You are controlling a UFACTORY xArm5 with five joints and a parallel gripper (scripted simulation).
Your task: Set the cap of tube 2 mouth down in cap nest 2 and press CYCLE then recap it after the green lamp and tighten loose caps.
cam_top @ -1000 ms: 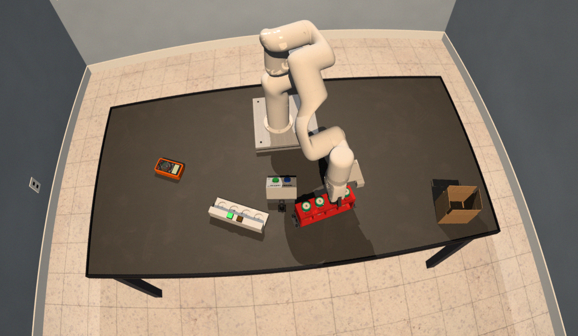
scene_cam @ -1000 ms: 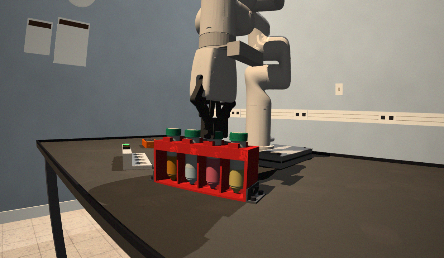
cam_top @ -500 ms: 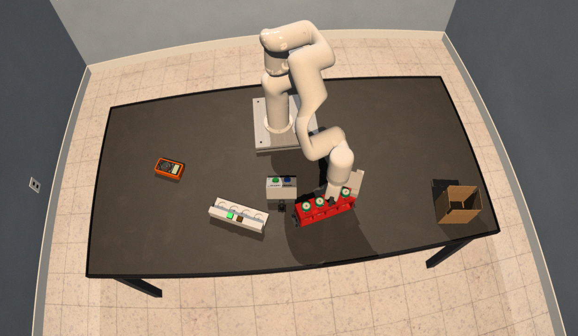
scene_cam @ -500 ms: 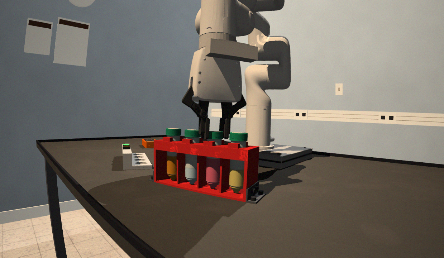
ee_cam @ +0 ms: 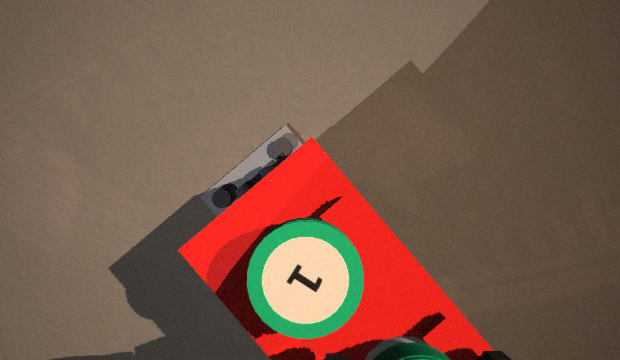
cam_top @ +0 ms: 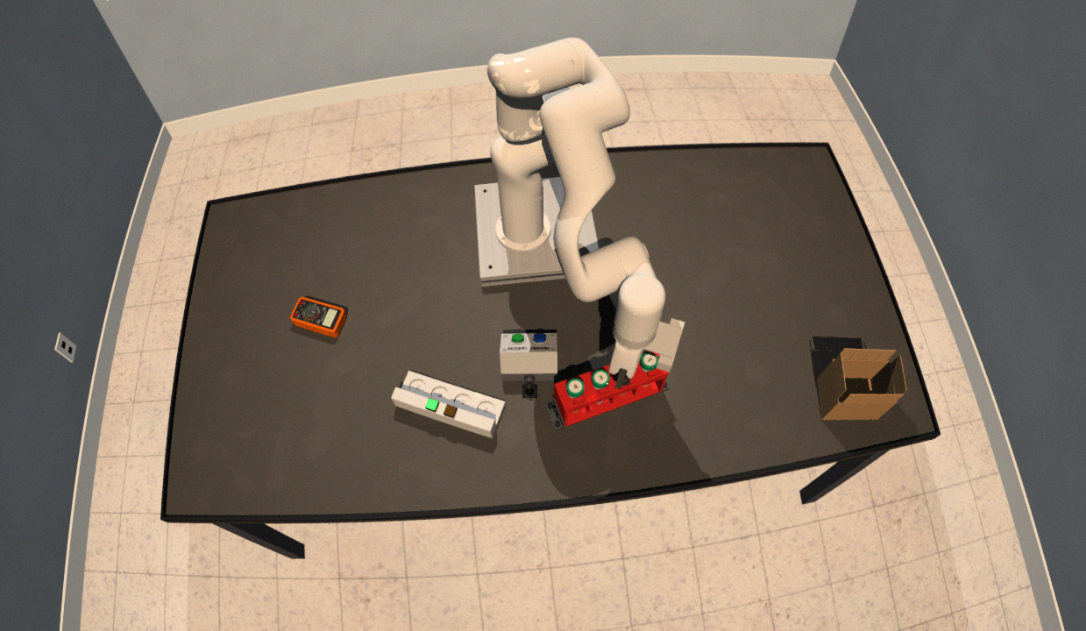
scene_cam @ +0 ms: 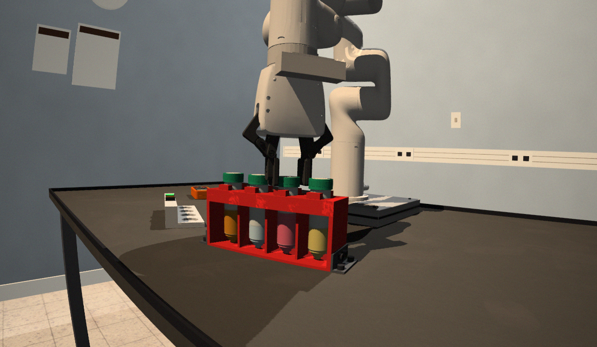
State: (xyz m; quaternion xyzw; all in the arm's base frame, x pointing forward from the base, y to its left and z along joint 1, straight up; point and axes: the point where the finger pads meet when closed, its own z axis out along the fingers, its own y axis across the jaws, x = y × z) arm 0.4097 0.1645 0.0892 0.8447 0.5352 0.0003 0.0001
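The red decapping station [cam_top: 609, 392] holds several tubes with green caps. My gripper [scene_cam: 288, 172] stands upright over tube 2, the pink one, with a finger on each side of its cap [scene_cam: 288, 181]. The fingers stand a little apart from the cap, so the gripper is open. The cap sits on its tube. The cap of tube 1 [ee_cam: 305, 278] is on its tube, and the cap of tube 2 shows at the bottom edge of the wrist view [ee_cam: 412, 350]. In the top view the gripper [cam_top: 623, 378] hides cap 2. The cap tray [cam_top: 448, 403] shows its green lamp [cam_top: 431, 405] lit and its nests empty.
The key housing [cam_top: 528, 351] with the green key [cam_top: 518, 337] and the blue key [cam_top: 539, 337] stands just left of the rack. An orange multimeter [cam_top: 318, 315] lies far left. An open cardboard box [cam_top: 860, 383] stands at the right edge.
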